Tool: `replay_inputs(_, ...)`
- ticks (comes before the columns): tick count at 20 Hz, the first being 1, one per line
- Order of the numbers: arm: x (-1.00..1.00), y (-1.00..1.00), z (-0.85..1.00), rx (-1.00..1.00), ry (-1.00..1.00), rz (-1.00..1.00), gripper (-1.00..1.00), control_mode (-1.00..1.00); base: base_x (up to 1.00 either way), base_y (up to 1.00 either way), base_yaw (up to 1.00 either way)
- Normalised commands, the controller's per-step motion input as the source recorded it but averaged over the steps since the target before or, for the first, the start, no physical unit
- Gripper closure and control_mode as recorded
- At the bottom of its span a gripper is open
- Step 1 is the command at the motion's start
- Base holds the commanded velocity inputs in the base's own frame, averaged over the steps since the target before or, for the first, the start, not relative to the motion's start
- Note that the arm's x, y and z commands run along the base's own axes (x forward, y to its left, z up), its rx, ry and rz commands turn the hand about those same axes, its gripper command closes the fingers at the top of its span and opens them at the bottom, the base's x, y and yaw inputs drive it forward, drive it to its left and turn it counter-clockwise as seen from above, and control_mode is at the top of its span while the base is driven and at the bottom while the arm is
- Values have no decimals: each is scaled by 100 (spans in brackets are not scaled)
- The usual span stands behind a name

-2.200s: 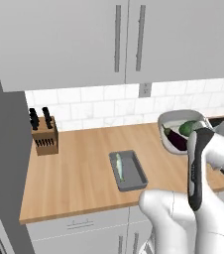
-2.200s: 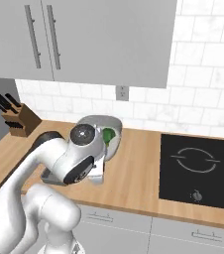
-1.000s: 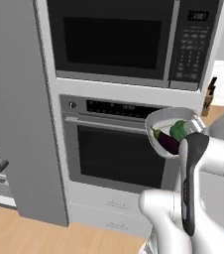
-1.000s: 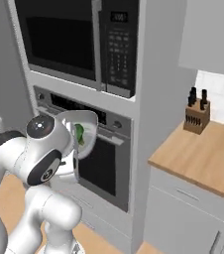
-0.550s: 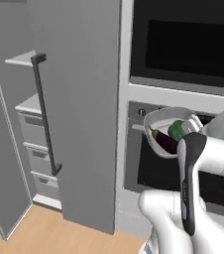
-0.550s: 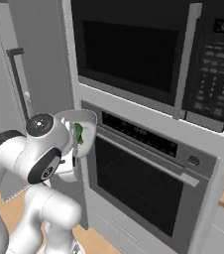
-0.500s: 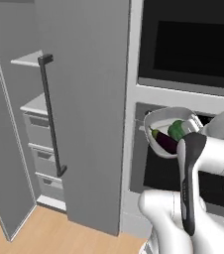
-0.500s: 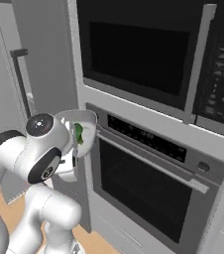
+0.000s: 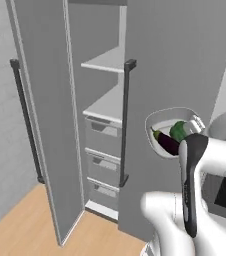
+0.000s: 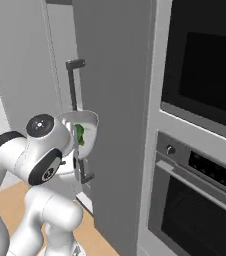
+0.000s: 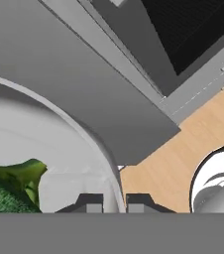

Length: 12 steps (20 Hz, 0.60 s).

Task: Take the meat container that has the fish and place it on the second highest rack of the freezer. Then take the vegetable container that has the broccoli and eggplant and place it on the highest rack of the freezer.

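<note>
Pale round bowl (image 9: 161,118), green broccoli (image 9: 177,131)

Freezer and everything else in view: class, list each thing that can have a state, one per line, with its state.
Tall grey freezer: door open, white shelves bare.
Grey freezer drawers: shut.
Round pale vegetable bowl: held aloft, gripped at rim.
Gripper: shut on bowl rim.
Black oven: door shut.

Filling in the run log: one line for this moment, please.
claw: shut on bowl rim | bowl: carried, holds broccoli and eggplant | freezer: door open, shelves visible
</note>
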Motion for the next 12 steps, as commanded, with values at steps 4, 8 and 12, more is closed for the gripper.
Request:
replay_inputs(4,0,0,0,0,0,0,100,100,34,100,25)
replay_inputs(8,0,0,0,0,0,0,100,100,69,96,-21)
replay_inputs(12,0,0,0,0,0,0,100,100,45,68,-44)
